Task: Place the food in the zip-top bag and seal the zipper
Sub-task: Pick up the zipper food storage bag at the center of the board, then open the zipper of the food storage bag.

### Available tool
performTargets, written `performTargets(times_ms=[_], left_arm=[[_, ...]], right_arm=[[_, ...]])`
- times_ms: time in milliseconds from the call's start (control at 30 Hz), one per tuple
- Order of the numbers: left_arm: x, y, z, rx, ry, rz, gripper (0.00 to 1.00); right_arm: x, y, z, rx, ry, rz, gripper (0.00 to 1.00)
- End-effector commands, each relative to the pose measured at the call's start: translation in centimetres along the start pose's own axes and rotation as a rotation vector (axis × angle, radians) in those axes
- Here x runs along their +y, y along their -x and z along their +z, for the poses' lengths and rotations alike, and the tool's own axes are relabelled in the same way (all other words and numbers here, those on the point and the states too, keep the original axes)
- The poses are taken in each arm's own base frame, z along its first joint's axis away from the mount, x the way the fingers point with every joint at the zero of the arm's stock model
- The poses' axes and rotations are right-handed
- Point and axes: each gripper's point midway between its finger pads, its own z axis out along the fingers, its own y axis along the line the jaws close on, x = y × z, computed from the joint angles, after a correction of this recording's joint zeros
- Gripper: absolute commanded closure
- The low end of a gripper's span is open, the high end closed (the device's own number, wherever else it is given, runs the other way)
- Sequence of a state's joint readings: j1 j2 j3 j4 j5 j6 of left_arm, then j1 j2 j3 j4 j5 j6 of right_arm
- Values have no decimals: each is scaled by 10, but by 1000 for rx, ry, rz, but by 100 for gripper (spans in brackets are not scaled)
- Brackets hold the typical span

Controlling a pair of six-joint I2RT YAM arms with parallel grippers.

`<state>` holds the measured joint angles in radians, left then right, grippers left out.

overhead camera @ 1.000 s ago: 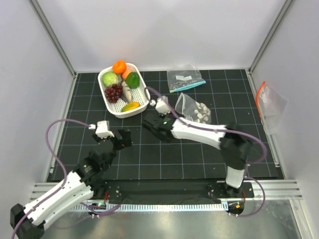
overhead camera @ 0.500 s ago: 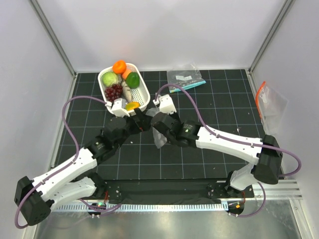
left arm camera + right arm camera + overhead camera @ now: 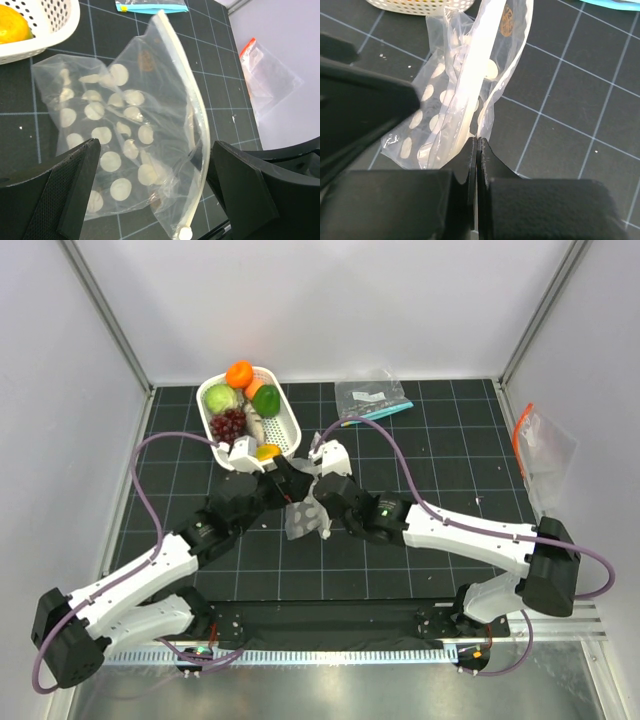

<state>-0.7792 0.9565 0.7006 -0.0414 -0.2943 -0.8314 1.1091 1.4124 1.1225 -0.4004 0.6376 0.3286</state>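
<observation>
The right gripper [image 3: 477,146] is clenched, and the zipper [image 3: 481,65] of the zip-top bag [image 3: 120,135] is pinched between its jaws partway along the strip. From that pinch the strip is seen to run toward the far side, and the white-dotted film is spread to its left in loose folds over the black gridded mat [image 3: 420,450]. The left gripper [image 3: 155,197] is spread wide and nothing is grasped by it. The bag is framed between its two fingers [image 3: 65,200], and whether the film is touched by either cannot be told.

In the top view both grippers are found close together near the middle of the mat, with the bag between them and slightly to the near side.

The food is held in the white basket [image 3: 290,425], just beyond the grippers at the far left. An orange piece [image 3: 239,373], a pale green piece [image 3: 222,397], a dark green piece [image 3: 266,400], purple grapes [image 3: 228,425] and a yellow piece [image 3: 266,451] at the near rim are seen there.

A smaller bag with a teal strip [image 3: 372,398] is laid at the far side, right of the basket. A bag with an orange strip [image 3: 540,445] is set against the right wall.
</observation>
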Motion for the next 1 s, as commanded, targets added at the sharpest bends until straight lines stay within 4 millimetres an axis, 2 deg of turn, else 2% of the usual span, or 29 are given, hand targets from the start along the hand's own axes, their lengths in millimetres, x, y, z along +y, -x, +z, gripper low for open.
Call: performTargets(times_ms=[0, 133, 300, 367, 400, 633, 867, 933, 967], left_arm=[[-31, 17, 0, -23, -78, -15, 0], [-37, 17, 0, 3, -53, 10, 0], [-39, 29, -1, -19, -7, 33, 0], [-34, 23, 1, 6, 22, 50, 0], [-33, 22, 2, 10, 26, 55, 7], [-21, 19, -5, -19, 35, 24, 24], [-8, 9, -1, -4, 71, 40, 28], [-8, 7, 2, 3, 76, 57, 38], [-7, 7, 2, 2, 79, 63, 50]], right_arm=[[9, 25, -12, -83, 70, 54, 99], [10, 29, -18, -100, 86, 66, 99], [11, 35, -26, -121, 107, 73, 99], [11, 36, -27, -125, 108, 77, 99], [12, 37, -27, -127, 110, 79, 99], [13, 37, -26, -124, 104, 87, 99], [22, 37, -29, -129, 147, 86, 99], [21, 37, -30, -134, 147, 90, 99], [19, 36, -30, -133, 134, 90, 99]])
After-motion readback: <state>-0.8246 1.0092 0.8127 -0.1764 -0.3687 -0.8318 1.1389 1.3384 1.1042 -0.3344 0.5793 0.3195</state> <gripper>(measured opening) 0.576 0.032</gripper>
